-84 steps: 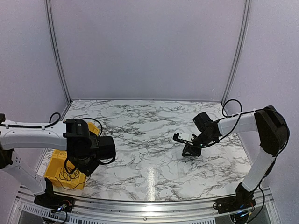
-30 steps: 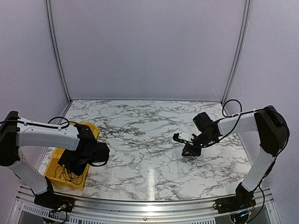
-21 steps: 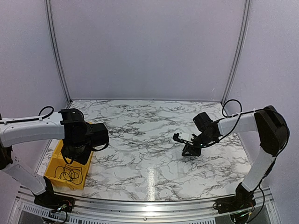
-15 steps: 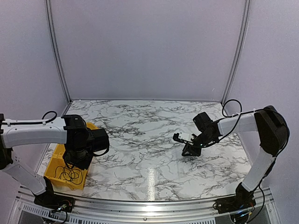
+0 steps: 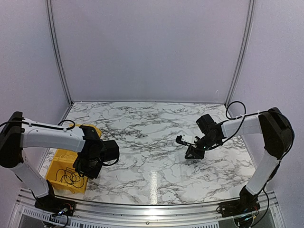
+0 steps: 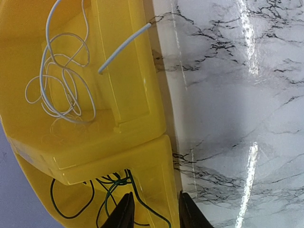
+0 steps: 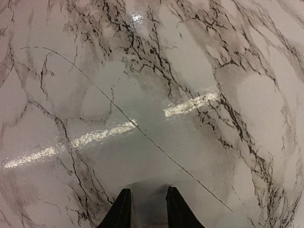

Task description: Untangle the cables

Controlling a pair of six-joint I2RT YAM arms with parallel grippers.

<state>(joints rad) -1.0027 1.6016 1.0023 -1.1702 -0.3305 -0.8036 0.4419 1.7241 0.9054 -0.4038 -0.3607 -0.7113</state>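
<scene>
Yellow bin (image 6: 135,102) under left fingers (image 6: 124,214), slightly spread; right fingers (image 7: 121,212) low over marble (image 7: 199,66), narrowly parted.

The wall of the yellow bin (image 6: 128,118) stands at 12 o'clock from my left gripper (image 6: 156,202); bare marble table (image 6: 228,118) runs free from 1 to 3. My right gripper (image 7: 147,194) has bare table from 10 to 2.

Left arm (image 5: 50,137) bent over yellow bin (image 5: 57,161) (front left corner), thin black cables (image 5: 70,177) looped inside
</scene>
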